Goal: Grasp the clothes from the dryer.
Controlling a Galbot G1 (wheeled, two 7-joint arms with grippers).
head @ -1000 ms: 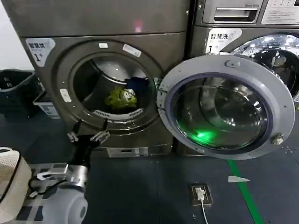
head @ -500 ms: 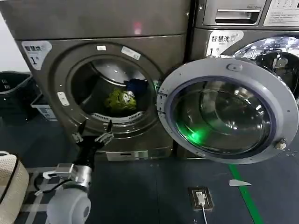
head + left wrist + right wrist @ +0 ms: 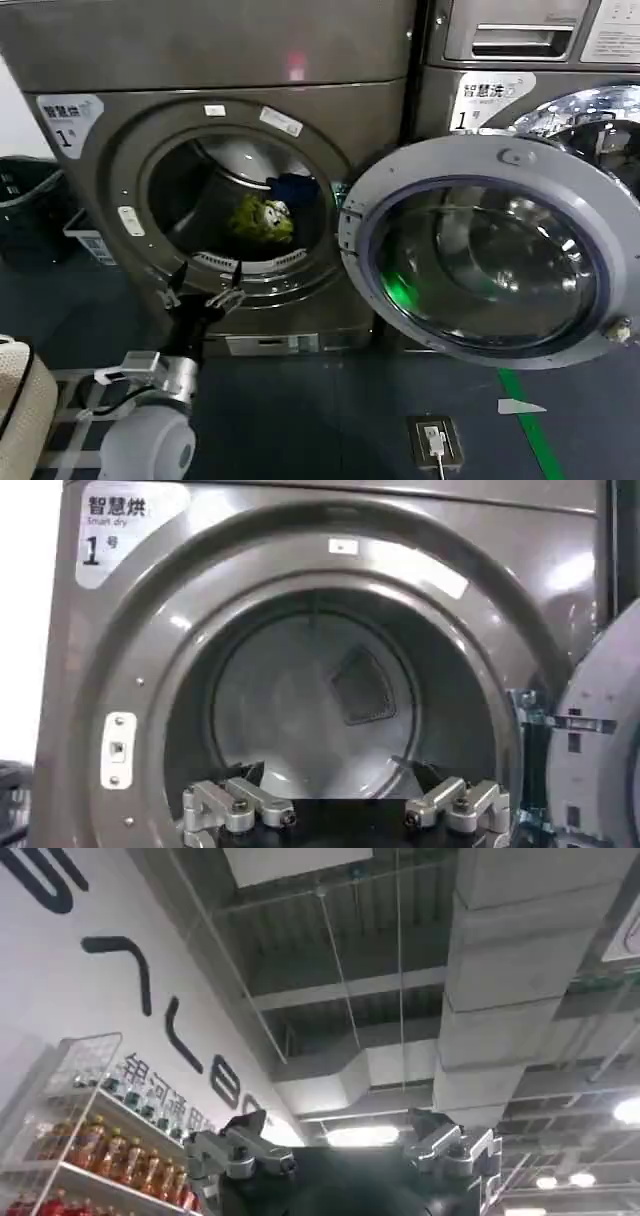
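clothes (image 3: pixel 268 213) inside dryer (image 3: pixel 240 120), door (image 3: pixel 490 250) right.

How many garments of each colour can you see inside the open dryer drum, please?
Yellow-green bundle: 1
Dark navy garment: 1
Total: 2, both lying in the dryer drum, with the open left pincer just outside the porthole's lower rim.

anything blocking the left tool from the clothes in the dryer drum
Nothing visible: the open left tool sits at the dark bronze-grey dryer's porthole lip, silver-rimmed glass door swung aside, yellow-green and navy clothes deeper inside.
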